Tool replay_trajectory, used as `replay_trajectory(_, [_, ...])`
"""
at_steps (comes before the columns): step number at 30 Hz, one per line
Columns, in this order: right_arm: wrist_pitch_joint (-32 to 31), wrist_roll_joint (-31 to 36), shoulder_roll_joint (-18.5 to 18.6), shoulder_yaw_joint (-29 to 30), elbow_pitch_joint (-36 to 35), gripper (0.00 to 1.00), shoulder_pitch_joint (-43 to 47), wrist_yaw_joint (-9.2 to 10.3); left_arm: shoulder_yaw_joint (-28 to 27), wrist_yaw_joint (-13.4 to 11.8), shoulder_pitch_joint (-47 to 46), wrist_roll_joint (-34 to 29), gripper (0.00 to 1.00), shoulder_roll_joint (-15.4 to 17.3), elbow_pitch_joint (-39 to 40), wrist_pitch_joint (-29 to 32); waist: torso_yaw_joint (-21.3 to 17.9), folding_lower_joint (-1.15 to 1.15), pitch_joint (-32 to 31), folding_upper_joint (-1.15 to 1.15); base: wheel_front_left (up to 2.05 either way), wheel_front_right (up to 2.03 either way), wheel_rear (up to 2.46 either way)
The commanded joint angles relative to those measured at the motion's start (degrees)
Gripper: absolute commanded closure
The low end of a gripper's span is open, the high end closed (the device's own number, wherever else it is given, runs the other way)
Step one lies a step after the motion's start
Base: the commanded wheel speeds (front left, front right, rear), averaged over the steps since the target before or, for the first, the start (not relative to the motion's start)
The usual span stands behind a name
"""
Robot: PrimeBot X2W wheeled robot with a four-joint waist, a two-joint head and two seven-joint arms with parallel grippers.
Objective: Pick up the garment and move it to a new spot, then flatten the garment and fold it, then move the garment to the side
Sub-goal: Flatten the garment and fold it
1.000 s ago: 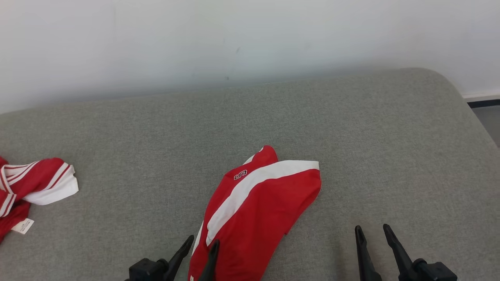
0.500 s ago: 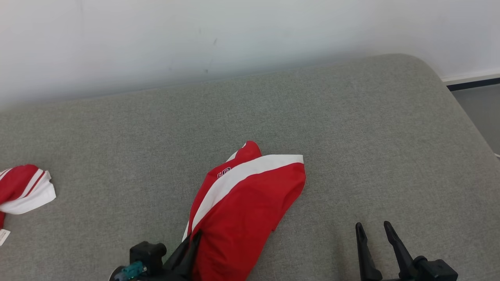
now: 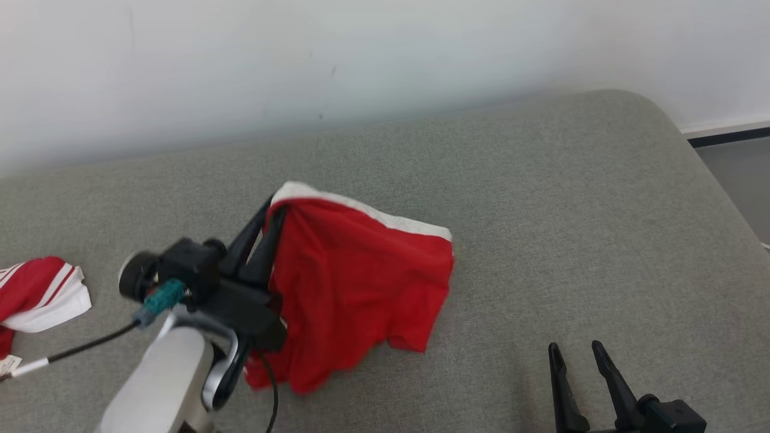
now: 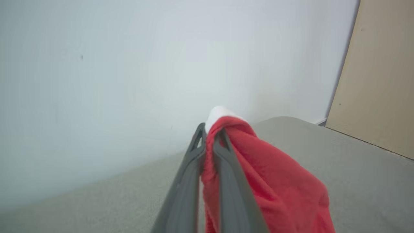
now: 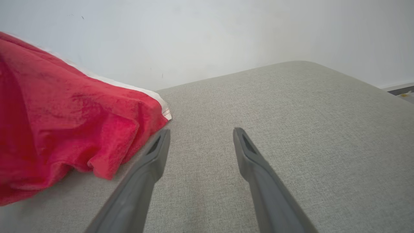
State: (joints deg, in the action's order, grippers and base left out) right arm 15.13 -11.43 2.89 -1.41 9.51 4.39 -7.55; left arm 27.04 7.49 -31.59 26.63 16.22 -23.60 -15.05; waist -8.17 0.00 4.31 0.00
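Note:
A red garment [image 3: 355,282] with a white band along its upper edge hangs lifted over the grey cushioned surface [image 3: 541,228]. My left gripper [image 3: 272,207] is shut on its top left corner, and the cloth drapes down and right from the fingers. In the left wrist view the garment [image 4: 275,181] is pinched between the two fingers of that gripper [image 4: 211,131]. My right gripper [image 3: 576,352] stands open at the lower right, above bare cushion, with nothing between its fingers. The right wrist view shows the garment [image 5: 64,129] just left of the open right gripper [image 5: 200,132].
A second red and white striped garment [image 3: 39,294] lies crumpled at the left edge of the cushion. A white wall [image 3: 361,60] rises behind. The cushion's rounded corner [image 3: 649,108] and a strip of floor [image 3: 740,168] are at the far right.
My left gripper has shut on the garment's near end and lifted it up and back, so the cloth now hangs from the fingers. The head view shifted a little. The right gripper stayed put.

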Motion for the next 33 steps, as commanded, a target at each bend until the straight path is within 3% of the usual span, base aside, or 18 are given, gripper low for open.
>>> replay_trajectory(1, [0.0, -0.2, 0.0, -0.1, -0.1, 0.00, 0.0, 0.13, 0.0, -0.1, -0.9, -0.7, 1.00, 0.1, 0.5, -0.2, 0.0, 0.00, -0.2, 0.00, 0.00, 0.00, 0.00])
replay_trajectory(10, [0.0, -0.1, 0.0, -0.2, 0.0, 0.00, 0.9, 0.13, 2.9, -0.1, -6.1, -1.3, 1.00, 0.3, 4.2, -0.2, 0.3, 0.00, -1.4, 0.00, 0.00, 0.00, 0.00])
replay_trajectory(21, [0.0, -0.4, 0.0, 0.8, -0.2, 0.00, 2.4, 0.13, 7.2, -0.8, 17.3, -3.2, 1.00, 2.6, 13.2, -0.2, 2.9, 0.00, -1.9, 0.00, 0.00, 0.00, 0.00])
replay_trajectory(27, [0.0, 0.3, 0.0, 0.6, -0.2, 0.00, 1.9, 0.13, 8.5, -1.4, 26.8, -1.7, 1.00, 0.0, 13.2, -0.2, 5.5, 0.00, -1.4, 0.00, 0.00, 0.00, 0.00])
replay_trajectory(33, [0.0, 0.6, 0.0, 0.4, -0.3, 0.00, 1.6, 0.13, 11.7, -0.5, 29.6, 1.3, 1.00, -3.9, 5.6, 0.1, 6.6, 0.00, -1.2, 0.00, 0.00, 0.00, 0.00])
